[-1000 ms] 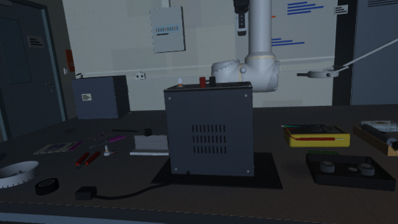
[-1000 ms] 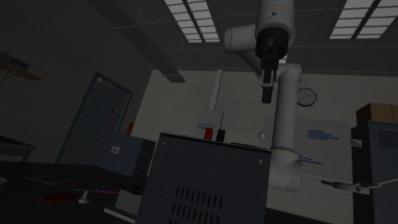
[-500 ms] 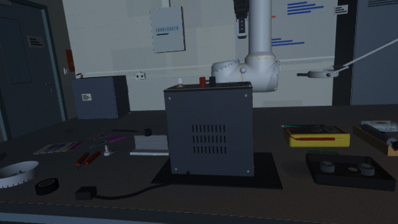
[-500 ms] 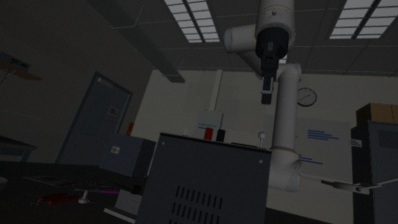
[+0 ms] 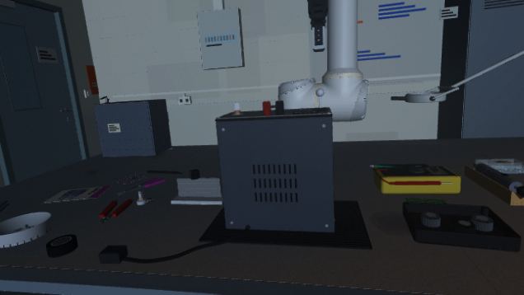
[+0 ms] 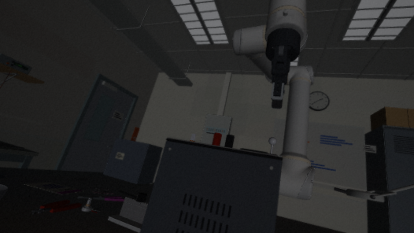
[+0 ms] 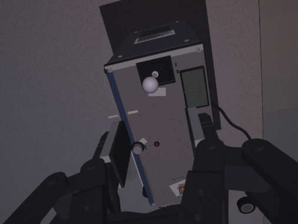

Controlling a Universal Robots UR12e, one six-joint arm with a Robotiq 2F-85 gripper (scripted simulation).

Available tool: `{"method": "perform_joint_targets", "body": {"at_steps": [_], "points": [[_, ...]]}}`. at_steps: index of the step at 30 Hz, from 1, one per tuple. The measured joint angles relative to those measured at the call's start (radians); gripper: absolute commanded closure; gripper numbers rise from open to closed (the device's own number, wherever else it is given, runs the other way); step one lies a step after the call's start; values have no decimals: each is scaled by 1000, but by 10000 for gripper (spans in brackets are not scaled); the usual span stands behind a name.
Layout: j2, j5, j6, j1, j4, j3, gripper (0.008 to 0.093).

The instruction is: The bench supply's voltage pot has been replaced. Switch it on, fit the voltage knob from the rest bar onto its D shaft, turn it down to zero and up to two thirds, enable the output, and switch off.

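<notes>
The bench supply [image 5: 275,169] stands on a dark mat at the middle of the bench, its panel facing up. A ball-tipped toggle lever [image 7: 150,84] rises from the panel near the meter [image 7: 194,87]. A bare shaft [image 7: 137,148] sticks up lower on the panel. A small black knob [image 5: 194,174] sits on a light rest bar [image 5: 197,188] left of the supply. My gripper [image 5: 318,39] hangs high above the supply. It is partly closed and holds nothing.
A black tray [image 5: 459,224] with two round parts lies at right, behind it a yellow multimeter [image 5: 416,179]. Pliers [image 5: 114,209], a tape roll [image 5: 61,244] and a power adapter [image 5: 113,254] lie at left. A lamp arm [image 5: 453,86] reaches in from the right.
</notes>
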Motion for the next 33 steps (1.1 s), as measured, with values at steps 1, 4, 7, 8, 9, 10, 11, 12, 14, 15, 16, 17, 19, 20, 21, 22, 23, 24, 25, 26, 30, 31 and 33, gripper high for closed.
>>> {"method": "perform_joint_targets", "body": {"at_steps": [1, 4, 7, 8, 9, 10, 11, 12, 14, 15, 16, 17, 19, 20, 21, 22, 23, 24, 25, 26, 30, 31, 33], "points": [[0, 0, 0, 0, 0, 0, 534], [1, 0, 0, 0, -3, 2, 534], [5, 0, 0, 0, -17, 11, 534], [7, 0, 0, 0, -23, 15, 534], [9, 0, 0, 0, -31, 21, 534], [12, 0, 0, 0, -40, 27, 534], [15, 0, 0, 0, -49, 33, 534], [19, 0, 0, 0, -59, 40, 534], [26, 0, 0, 0, -79, 53, 534], [30, 0, 0, 0, -88, 60, 534], [33, 0, 0, 0, -97, 66, 534], [36, 0, 0, 0, -105, 71, 534], [42, 0, 0, 0, -118, 79, 534], [44, 0, 0, 0, -123, 82, 534], [45, 0, 0, 0, -127, 84, 534], [46, 0, 0, 0, -129, 85, 534], [46, 0, 0, 0, -130, 85, 534], [46, 0, 0, 0, -130, 85, 534], [46, 0, 0, 0, -130, 85, 534], [46, 0, 0, 0, -130, 85, 534], [46, 0, 0, 0, -131, 84, 534], [46, 0, 0, 0, -131, 85, 534], [46, 0, 0, 0, -132, 85, 534]]}}
